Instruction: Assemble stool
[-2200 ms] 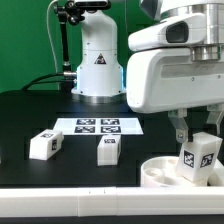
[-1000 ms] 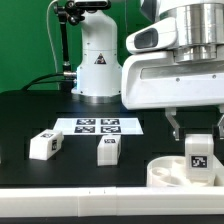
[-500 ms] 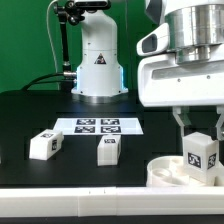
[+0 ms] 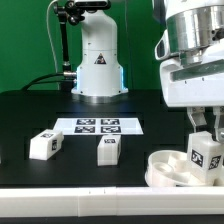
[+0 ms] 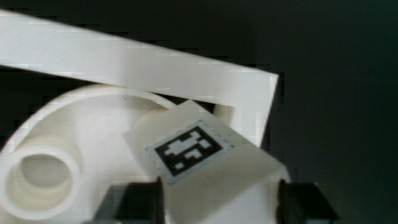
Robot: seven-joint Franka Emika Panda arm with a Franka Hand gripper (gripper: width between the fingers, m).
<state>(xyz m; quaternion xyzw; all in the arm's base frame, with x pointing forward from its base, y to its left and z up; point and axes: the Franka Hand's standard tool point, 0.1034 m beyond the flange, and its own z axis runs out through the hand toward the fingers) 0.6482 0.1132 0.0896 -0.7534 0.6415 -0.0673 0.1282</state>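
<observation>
- At the exterior view's right end of the black table (image 4: 25,110), a small white rectangular plastic block leg (image 4: 205,155) bearing a black-and-white square tag was clamped between the fingers of the two-finger gripper (image 4: 208,133), with the jaws pressed against its sides.
- The held leg was kept low over the thick round white plastic disc seat (image 4: 166,170), at the part of the seat nearest the exterior view's right. Its lower end was hidden by the rim, so it could not be told whether the seat was touched.
- In the wrist view, the leg (image 5: 196,147) was seen turned at an angle, and a round socket (image 5: 43,176) in the seat (image 5: 80,115) lay beside it, not beneath it.
- A jam was judged possible if the leg were pressed down while tilted or off the socket. The seat might then be shoved along the table, or the leg twisted within the grasp.
- A slip was also judged possible, since only a narrow part of the leg was gripped.
- Compared with the picture from 2.2 s earlier, the arm had been carried toward the exterior view's right, and the leg had been shifted slightly the same way over the seat.
- Two loose white block legs (image 4: 44,144) (image 4: 108,150) and the flat white marker board (image 4: 100,126) had been left where they lay.
</observation>
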